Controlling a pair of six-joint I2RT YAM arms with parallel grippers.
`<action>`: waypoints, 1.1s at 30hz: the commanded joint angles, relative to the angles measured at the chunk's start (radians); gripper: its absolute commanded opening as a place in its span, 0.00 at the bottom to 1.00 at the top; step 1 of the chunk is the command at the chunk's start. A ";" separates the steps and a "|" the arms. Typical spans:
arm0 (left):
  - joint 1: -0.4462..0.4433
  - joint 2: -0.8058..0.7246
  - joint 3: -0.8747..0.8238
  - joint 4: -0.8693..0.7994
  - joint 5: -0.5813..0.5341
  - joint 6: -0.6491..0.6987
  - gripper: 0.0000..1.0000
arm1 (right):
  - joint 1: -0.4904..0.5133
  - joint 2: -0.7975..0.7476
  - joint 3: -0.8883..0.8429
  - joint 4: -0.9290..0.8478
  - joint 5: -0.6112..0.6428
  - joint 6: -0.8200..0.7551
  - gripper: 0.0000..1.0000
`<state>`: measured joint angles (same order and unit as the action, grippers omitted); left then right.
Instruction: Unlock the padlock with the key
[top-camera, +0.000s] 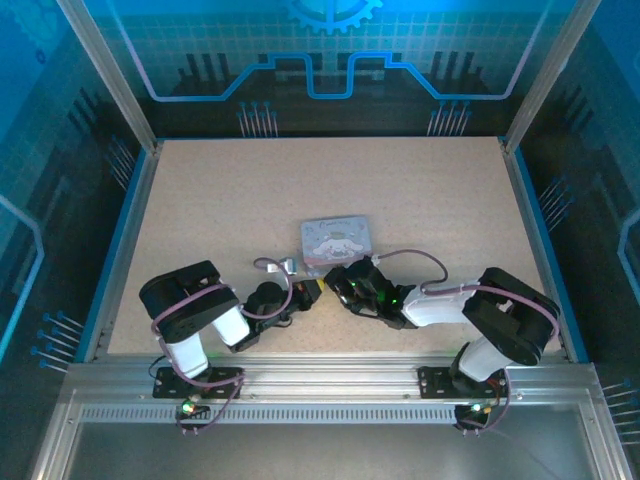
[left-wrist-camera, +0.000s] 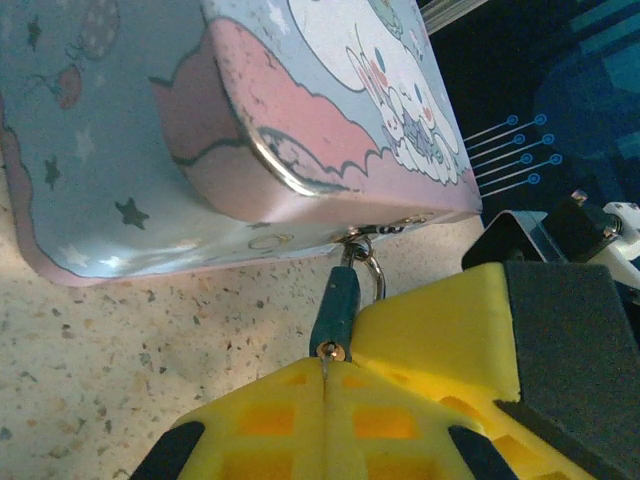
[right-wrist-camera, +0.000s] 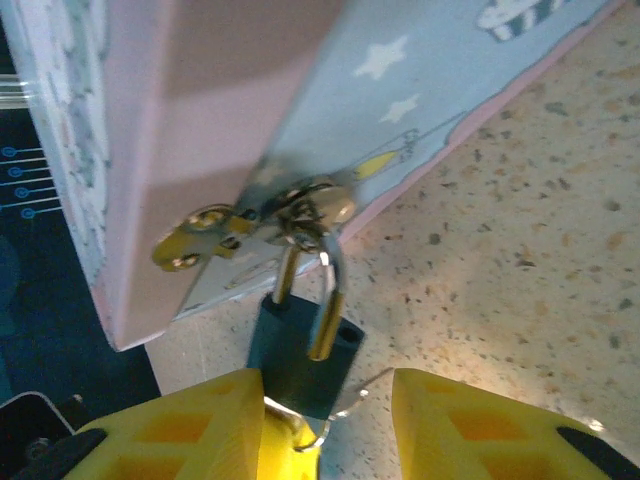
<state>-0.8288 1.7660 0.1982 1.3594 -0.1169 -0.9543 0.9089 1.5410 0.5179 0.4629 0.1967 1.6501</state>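
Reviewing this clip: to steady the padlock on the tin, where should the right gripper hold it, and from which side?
Likely best: grip the padlock by its dark body, not the thin shackle, which is threaded through the hasp of the tin. Come along the table from the end away from the tin, as the right gripper does: its open fingers bracket the body's sides.

Top camera is looking steeply down from above the near edge, taking in the whole table (top-camera: 250, 190). Both wrist cameras are pressing in close from left and right, sharing the padlock (left-wrist-camera: 335, 305) at the near edge of the tin (left-wrist-camera: 120, 130).
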 joint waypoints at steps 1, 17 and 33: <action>-0.017 -0.027 0.001 0.040 0.008 -0.058 0.00 | -0.002 0.029 0.008 0.041 0.032 0.011 0.38; -0.040 -0.034 0.004 0.040 -0.004 -0.069 0.00 | 0.008 -0.036 0.051 -0.121 0.116 -0.089 0.00; -0.050 -0.061 -0.011 0.040 -0.013 0.036 0.36 | -0.015 -0.115 0.160 -0.468 0.086 -0.433 0.00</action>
<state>-0.8722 1.7355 0.2001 1.3678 -0.1238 -0.9646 0.9123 1.4391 0.6319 0.0822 0.2768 1.3224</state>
